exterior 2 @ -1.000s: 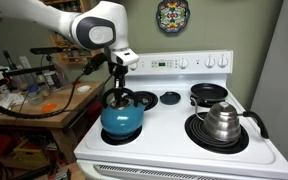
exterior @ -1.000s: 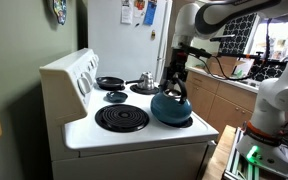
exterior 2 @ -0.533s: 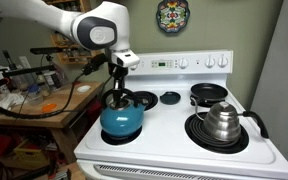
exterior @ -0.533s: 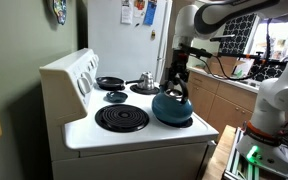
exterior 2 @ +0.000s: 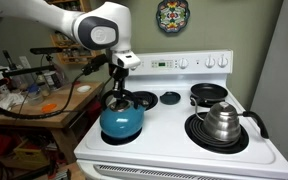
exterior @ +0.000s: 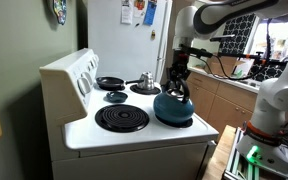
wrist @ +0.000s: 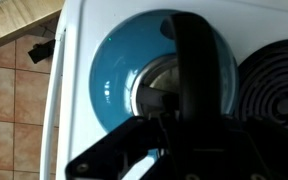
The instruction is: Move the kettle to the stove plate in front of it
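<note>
A blue kettle [exterior: 173,110] with a black handle stands on a front stove plate of the white stove [exterior: 84,130]. It shows in both exterior views [exterior 2: 121,122] and fills the wrist view [wrist: 114,70]. My gripper [exterior: 177,84] is straight above it, also seen in an exterior view [exterior 2: 116,98], and is opening to let go of the black handle. In the wrist view the handle runs down into the jaws [wrist: 189,110], whose fingertips are hidden in dark shadow. The back plate [exterior 2: 142,99] behind the kettle is bare.
A silver kettle [exterior 2: 222,120] sits on the large front coil on the other side. A black frying pan [exterior 2: 208,94] lies on the back plate behind it. A small back burner [exterior 2: 169,98] is bare. A cluttered wooden bench [exterior 2: 34,100] stands beside the stove.
</note>
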Robot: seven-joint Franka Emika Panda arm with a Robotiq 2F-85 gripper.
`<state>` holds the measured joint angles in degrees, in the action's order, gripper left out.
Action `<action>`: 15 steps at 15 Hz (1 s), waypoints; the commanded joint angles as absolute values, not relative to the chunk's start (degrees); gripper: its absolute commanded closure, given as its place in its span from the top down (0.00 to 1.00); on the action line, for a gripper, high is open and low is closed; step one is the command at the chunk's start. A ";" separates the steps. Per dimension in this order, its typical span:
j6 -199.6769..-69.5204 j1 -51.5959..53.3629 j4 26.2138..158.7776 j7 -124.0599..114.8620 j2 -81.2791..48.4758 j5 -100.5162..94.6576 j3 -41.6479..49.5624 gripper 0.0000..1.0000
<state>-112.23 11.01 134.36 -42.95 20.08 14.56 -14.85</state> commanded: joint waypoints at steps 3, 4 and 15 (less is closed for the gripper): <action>-111.64 10.22 135.00 -43.16 21.78 14.80 -14.97 0.71; -111.70 10.24 134.92 -43.03 21.98 14.76 -15.02 0.77; -98.47 10.36 130.45 -38.20 31.93 -5.18 -19.90 1.00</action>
